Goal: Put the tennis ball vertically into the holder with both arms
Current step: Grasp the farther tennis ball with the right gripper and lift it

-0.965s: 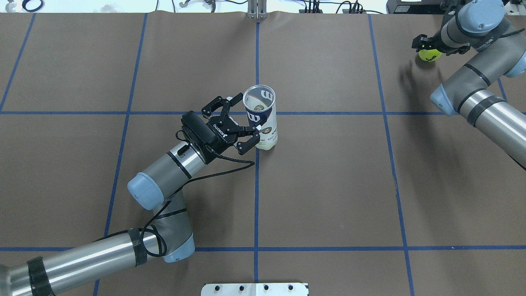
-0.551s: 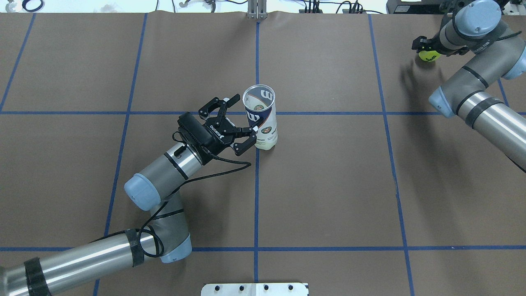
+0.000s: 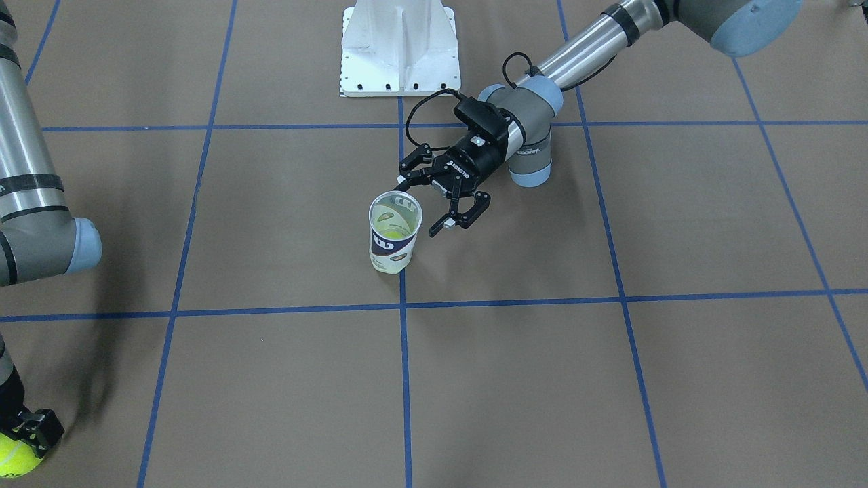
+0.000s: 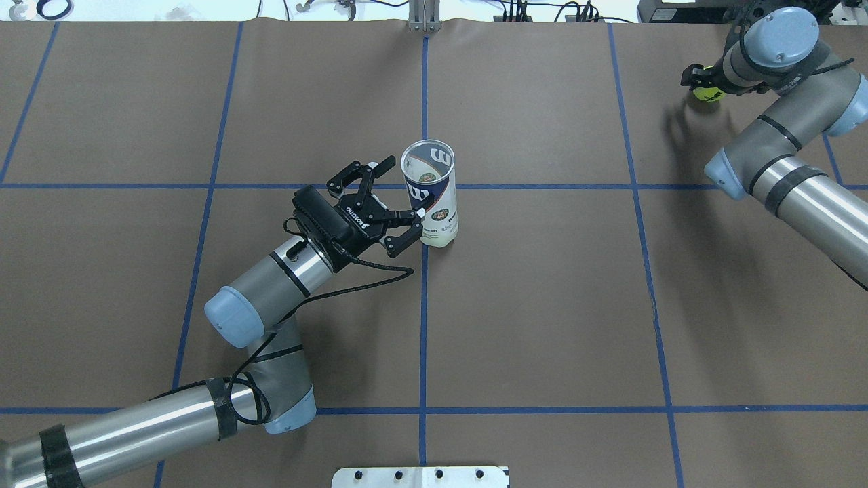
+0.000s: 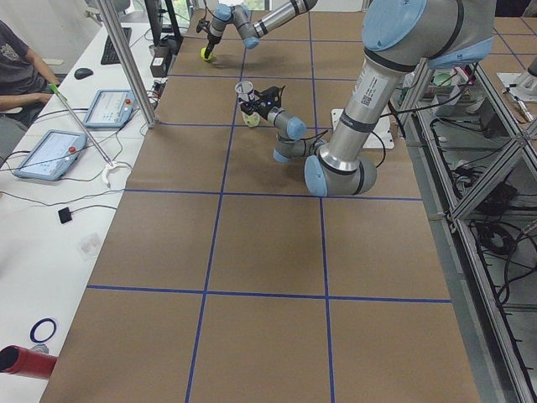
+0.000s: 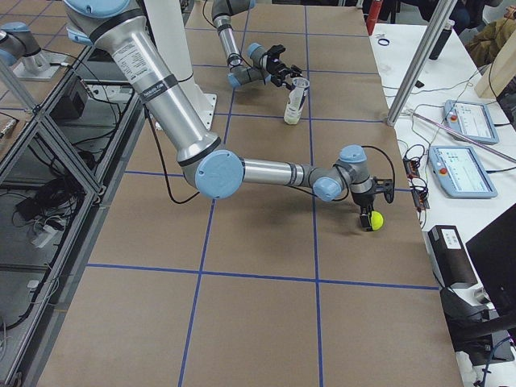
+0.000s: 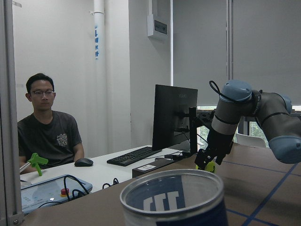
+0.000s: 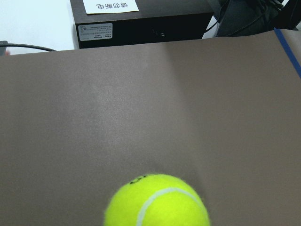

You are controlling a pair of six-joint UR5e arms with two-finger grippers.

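Note:
The holder [image 4: 431,191], a clear can with a navy Wilson label, stands upright near the table's middle, mouth up. It also shows in the front view [image 3: 394,234], where something yellow-green lies at its bottom. My left gripper [image 4: 401,198] is open and empty right beside the can on the robot's left, fingers not closed on it [image 3: 422,205]. The left wrist view shows the can's rim [image 7: 171,193] just below the camera. My right gripper [image 4: 702,81] is open and starting to close on a yellow tennis ball [image 4: 711,95] at the far right of the table, resting on the paper [image 8: 157,200] [image 6: 374,219].
The white base stand [image 3: 399,47] sits at the robot's edge. Blue tape lines grid the brown paper. A side table beyond the far edge carries tablets [image 6: 466,171], a monitor and a keyboard, with a seated operator [image 7: 47,136] behind it.
My left gripper has stayed in place beside the can, still open. My right gripper has barely moved and is now starting to close on the ball.

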